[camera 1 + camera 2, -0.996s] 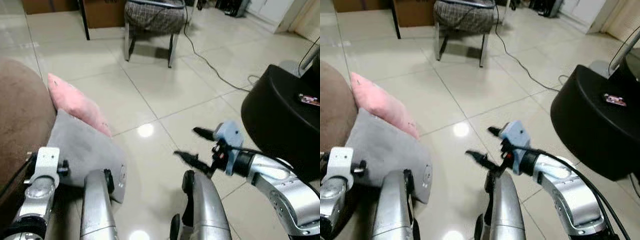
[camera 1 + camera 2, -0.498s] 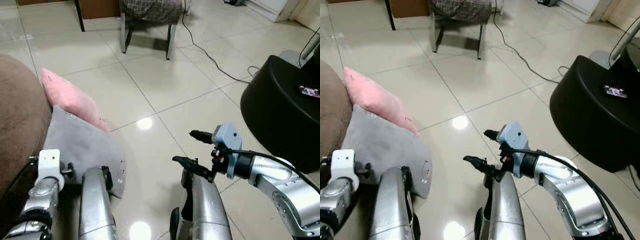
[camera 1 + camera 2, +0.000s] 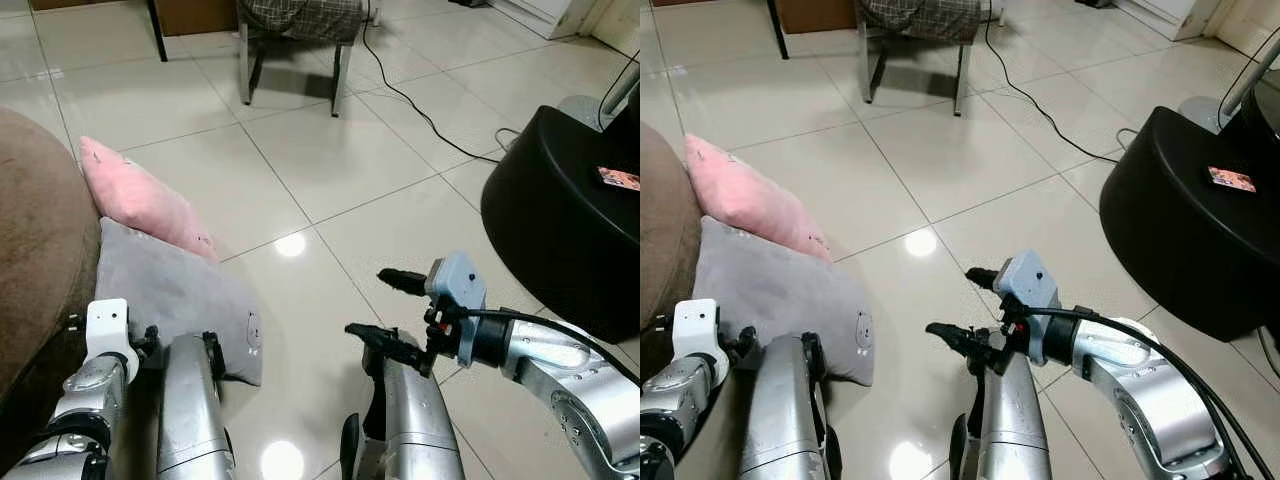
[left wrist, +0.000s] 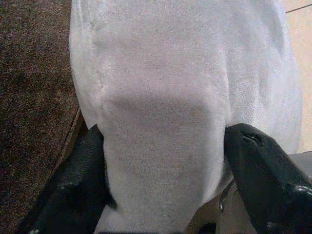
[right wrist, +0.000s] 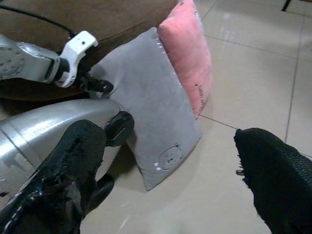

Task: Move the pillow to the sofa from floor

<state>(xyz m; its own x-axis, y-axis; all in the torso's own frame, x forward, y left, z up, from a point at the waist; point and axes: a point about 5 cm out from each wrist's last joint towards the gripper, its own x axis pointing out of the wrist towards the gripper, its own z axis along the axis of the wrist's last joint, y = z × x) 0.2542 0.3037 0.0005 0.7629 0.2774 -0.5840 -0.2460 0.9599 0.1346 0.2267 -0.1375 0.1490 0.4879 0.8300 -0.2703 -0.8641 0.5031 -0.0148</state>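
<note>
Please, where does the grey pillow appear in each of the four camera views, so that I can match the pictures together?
Left eye view: grey pillow at lower left, against the brown sofa.
Right eye view: lower left, below the pink pillow.
Left wrist view: it covers the middle, between the left gripper's two black fingers.
Right wrist view: centre, leaning on the sofa.
Shared landmark: the pink pillow beside it; the sofa in the left wrist view.

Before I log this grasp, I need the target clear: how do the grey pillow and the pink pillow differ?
The grey pillow lies nearer the robot, overlapping the pink pillow behind it. The left hand has its fingers on either side of the grey pillow's edge; nothing holds the pink one. The grey one bears a small bear mark; the pink one has small dark markings near its lower end. Both rest on the floor against the brown sofa.
</note>
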